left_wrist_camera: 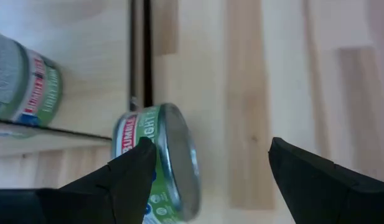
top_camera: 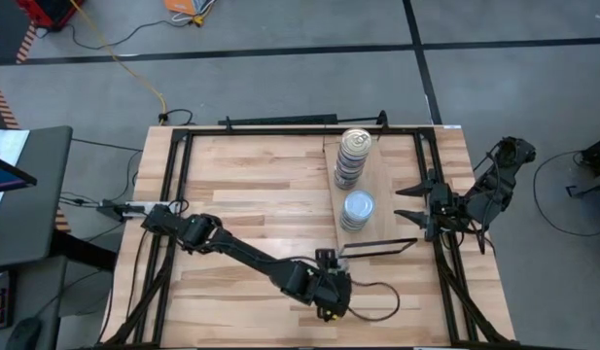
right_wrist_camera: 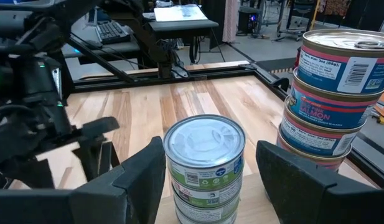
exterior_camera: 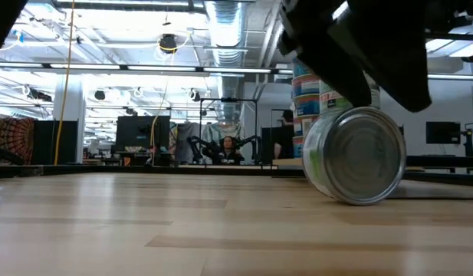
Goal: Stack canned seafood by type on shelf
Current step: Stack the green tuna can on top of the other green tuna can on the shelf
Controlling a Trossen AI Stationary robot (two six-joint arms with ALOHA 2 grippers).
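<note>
From above I see two stacks on the shelf (top_camera: 375,180): the tall gold stack (top_camera: 351,157) toward the far end and the shorter silver stack (top_camera: 357,209) nearer me. My left gripper (top_camera: 331,292) hangs low over the table near the shelf's dark strip; my right gripper (top_camera: 408,202) waits beside the shelf, fingers spread.

At table height, a loose tin (exterior_camera: 354,156) lies on its side on the table, silvery end toward the camera, with the left arm's dark bulk over it.

Through the left wrist, that tin (left_wrist_camera: 157,163) sits just beside one finger (left_wrist_camera: 126,177), the jaws wide apart and gripping nothing.

Through the right wrist, the silver stack (right_wrist_camera: 204,168) stands upright between my open fingers, with nothing held, and the gold stack (right_wrist_camera: 335,93) is beside it.

I judge the sorting nearly done: this fallen tin is left to add to the silver stack.
</note>
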